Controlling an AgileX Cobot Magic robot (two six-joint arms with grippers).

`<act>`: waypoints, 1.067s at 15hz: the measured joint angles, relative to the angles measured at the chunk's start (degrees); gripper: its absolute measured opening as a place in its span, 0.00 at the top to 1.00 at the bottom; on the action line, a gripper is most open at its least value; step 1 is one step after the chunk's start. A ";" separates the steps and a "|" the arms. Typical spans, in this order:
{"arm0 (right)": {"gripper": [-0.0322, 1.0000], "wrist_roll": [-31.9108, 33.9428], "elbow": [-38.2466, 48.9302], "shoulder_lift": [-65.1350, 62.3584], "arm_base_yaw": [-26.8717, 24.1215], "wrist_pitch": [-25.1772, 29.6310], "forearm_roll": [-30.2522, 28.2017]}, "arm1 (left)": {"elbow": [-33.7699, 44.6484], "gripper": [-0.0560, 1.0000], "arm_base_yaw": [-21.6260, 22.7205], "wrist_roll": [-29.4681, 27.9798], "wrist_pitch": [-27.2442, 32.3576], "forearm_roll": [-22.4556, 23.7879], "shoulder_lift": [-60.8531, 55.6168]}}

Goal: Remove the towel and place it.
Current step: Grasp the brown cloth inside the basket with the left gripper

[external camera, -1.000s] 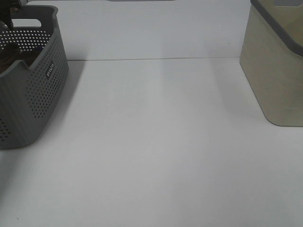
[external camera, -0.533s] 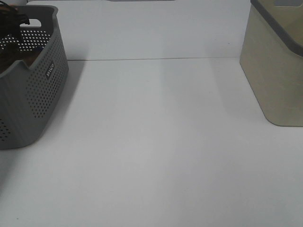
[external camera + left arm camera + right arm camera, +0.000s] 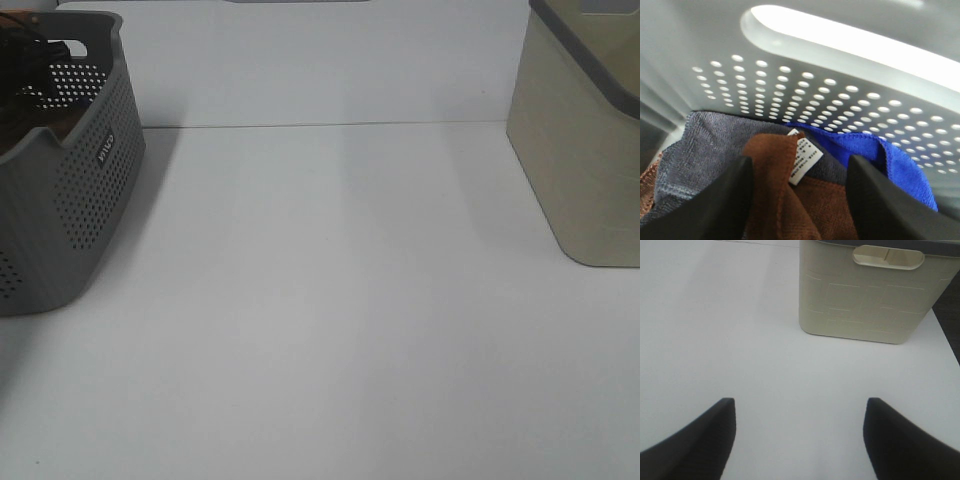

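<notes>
In the left wrist view my left gripper (image 3: 800, 164) is open inside the grey perforated basket (image 3: 815, 90), its fingers on either side of a brown towel (image 3: 766, 167) with a white tag (image 3: 805, 160). A grey towel (image 3: 695, 145) and a blue towel (image 3: 875, 155) lie under and beside the brown one. In the exterior high view the basket (image 3: 90, 190) stands at the far left, with the left arm's dark cables (image 3: 25, 45) showing above its rim; the gripper itself is hidden there. My right gripper (image 3: 800, 407) is open and empty above the white table.
A beige bin (image 3: 580, 140) with a grey rim stands at the right edge of the white table (image 3: 330, 300); it also shows in the right wrist view (image 3: 865, 295), ahead of the right gripper.
The left arm's dark parts have shifted slightly above the basket's rim. The basket, the bin and the table look the same.
</notes>
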 joint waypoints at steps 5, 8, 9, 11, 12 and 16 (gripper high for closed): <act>0.31 0.00 0.00 0.00 0.00 0.00 0.00 | 0.00 0.57 0.00 0.57 0.17 -0.11 0.00; 0.31 0.00 0.00 0.00 0.00 0.00 0.00 | 0.00 0.72 0.00 2.35 0.34 -0.11 0.00; 0.31 0.00 0.00 0.00 0.00 0.00 0.00 | 0.00 0.79 0.00 2.64 0.52 -0.11 0.00; 0.31 0.00 0.00 0.00 0.00 0.00 0.00 | 0.00 0.93 0.00 3.90 0.74 -0.11 0.00; 0.31 0.00 0.00 0.00 0.00 0.00 0.00 | 0.00 0.94 0.00 4.41 0.80 -0.11 0.00; 0.31 0.00 0.00 0.00 0.00 0.00 0.00 | 0.00 0.95 0.00 5.96 1.15 -0.11 -0.63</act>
